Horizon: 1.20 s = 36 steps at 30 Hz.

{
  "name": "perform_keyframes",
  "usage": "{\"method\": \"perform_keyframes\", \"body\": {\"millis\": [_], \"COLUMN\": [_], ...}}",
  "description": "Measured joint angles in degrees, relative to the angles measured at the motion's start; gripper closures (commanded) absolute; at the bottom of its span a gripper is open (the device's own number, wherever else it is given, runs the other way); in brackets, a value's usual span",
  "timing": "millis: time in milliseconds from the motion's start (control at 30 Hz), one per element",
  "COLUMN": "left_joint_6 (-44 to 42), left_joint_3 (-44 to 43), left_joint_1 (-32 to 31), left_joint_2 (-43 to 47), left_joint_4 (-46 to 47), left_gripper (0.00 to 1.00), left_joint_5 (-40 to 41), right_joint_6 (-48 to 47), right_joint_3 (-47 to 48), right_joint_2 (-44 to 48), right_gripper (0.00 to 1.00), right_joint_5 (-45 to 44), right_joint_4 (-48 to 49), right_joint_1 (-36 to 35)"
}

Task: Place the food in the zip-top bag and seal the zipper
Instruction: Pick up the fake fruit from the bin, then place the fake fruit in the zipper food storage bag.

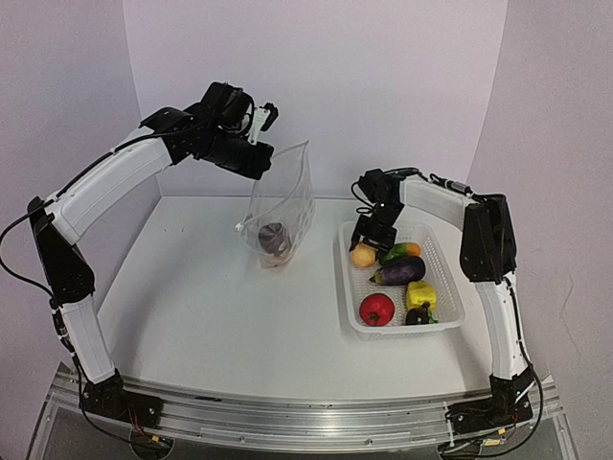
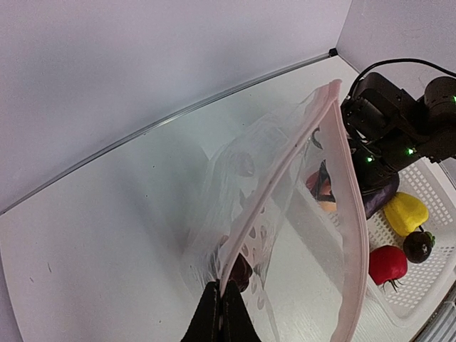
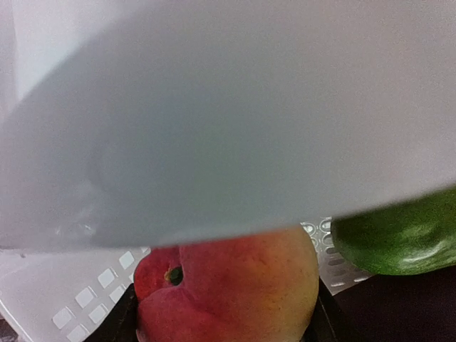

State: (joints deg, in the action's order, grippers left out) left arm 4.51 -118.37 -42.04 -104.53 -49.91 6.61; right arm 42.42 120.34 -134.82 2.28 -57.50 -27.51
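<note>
My left gripper (image 1: 261, 153) is shut on the top edge of the zip-top bag (image 1: 284, 196) and holds it hanging upright above the table. In the left wrist view the gripper (image 2: 221, 313) pinches one lip by the pink zipper (image 2: 285, 178), and the mouth gapes open. A dark mangosteen (image 1: 273, 236) lies in the bag's bottom. My right gripper (image 1: 367, 247) is down in the white basket (image 1: 445, 326), closed around the peach (image 3: 228, 292), with a finger against each side. The green mango (image 3: 399, 239) lies just right of it.
The basket also holds the eggplant (image 1: 402, 271), red pomegranate (image 1: 376, 309), yellow pepper (image 1: 420, 295) and a second mangosteen (image 1: 418, 314). The basket's left wall stands between the bag and the peach.
</note>
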Motion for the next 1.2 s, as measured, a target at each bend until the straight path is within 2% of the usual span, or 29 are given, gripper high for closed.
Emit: {"method": "perform_keyframes", "body": {"millis": [67,233,433,533,633,767,933,1067,1200], "left_joint_6": [0.0,0.0,0.0,0.0,0.0,0.1,0.2,0.9,1.9], "left_joint_3": [0.0,0.0,0.0,0.0,0.0,0.0,0.0,-0.1,-1.0], "left_joint_1": [0.0,0.0,0.0,0.0,0.0,0.0,0.0,0.6,0.7], "left_joint_2": [0.0,0.0,0.0,0.0,0.0,0.0,0.0,0.0,0.0], "left_joint_4": [0.0,0.0,0.0,0.0,0.0,0.0,0.0,-0.9,-1.3], "left_gripper": [1.0,1.0,1.0,1.0,1.0,1.0,1.0,1.0,1.0], "left_joint_5": [0.0,-0.1,-0.5,-0.5,-0.5,-0.7,-1.1,-1.2,-1.7], "right_joint_6": [-0.2,-1.1,-3.9,-6.9,-8.3,-5.0,3.6,9.0,12.8], "right_joint_3": [-0.1,-2.2,-4.3,-1.9,-1.0,-8.1,-10.5,-10.3,-14.7], "right_joint_2": [0.0,2.9,16.5,23.9,30.6,37.0,32.2,26.1,25.2], "right_gripper": [0.66,0.7,0.74,0.76,0.84,0.86,0.91,0.93,0.94], "right_joint_5": [-0.4,-2.1,-6.2,-9.0,-8.6,-5.4,-3.1,-3.4,-6.5], "right_joint_4": [0.0,-0.1,-0.4,1.1,9.1,26.5,43.2,48.5,49.4], "right_joint_1": [0.0,0.0,-1.0,-4.6,-11.5,-18.7,-20.9,-21.1,-21.4]}}
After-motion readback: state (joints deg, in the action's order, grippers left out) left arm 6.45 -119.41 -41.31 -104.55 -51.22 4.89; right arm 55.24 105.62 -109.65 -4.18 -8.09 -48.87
